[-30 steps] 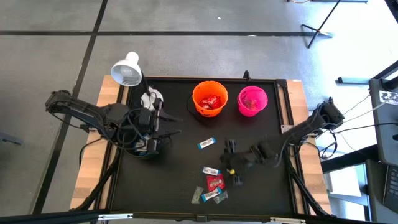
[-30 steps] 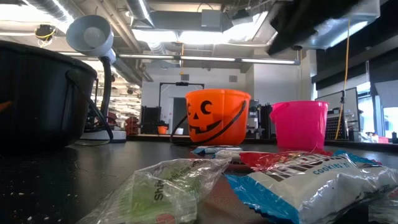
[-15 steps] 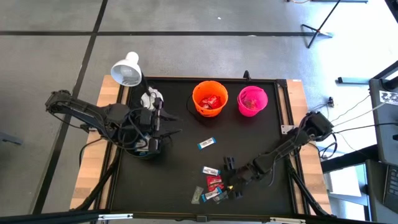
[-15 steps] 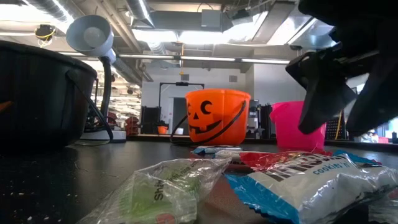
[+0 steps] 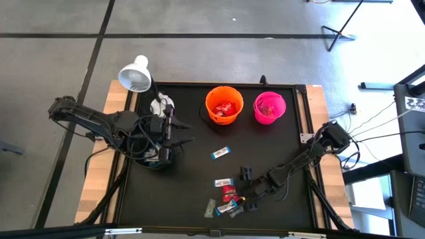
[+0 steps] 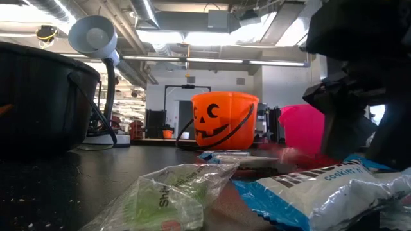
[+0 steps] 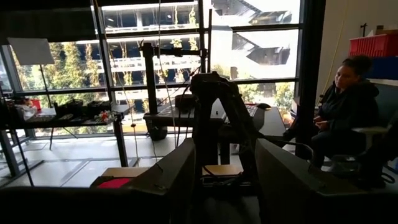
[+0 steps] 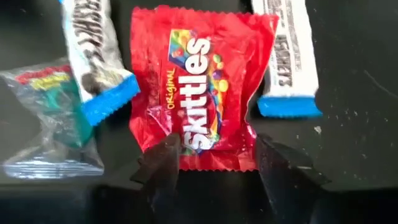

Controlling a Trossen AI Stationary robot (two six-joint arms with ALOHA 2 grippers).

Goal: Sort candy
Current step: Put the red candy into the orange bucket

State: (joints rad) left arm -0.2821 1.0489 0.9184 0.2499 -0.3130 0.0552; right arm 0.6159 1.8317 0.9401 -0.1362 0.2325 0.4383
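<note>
A: Item one?
B: Right gripper [image 8: 214, 163] held the near edge of a red crinkly Skittles packet [image 8: 198, 87], bunched between its fingers. Blue-and-white bars [image 8: 284, 53] lay either side.
A: Location?
B: Black tabletop [image 5: 186, 186], near edge.
A: Left gripper [image 5: 180, 133]?
B: Raised beside the black bucket [image 6: 38, 99], fingers parted, empty.

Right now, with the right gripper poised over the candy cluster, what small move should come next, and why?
Probably lift the red Skittles packet straight up with the right gripper. Its fingers already grip that packet's edge, and blue-and-white bars lie close on both sides, so a straight lift seems least likely to disturb them. The left gripper waits by the table's left side.
</note>
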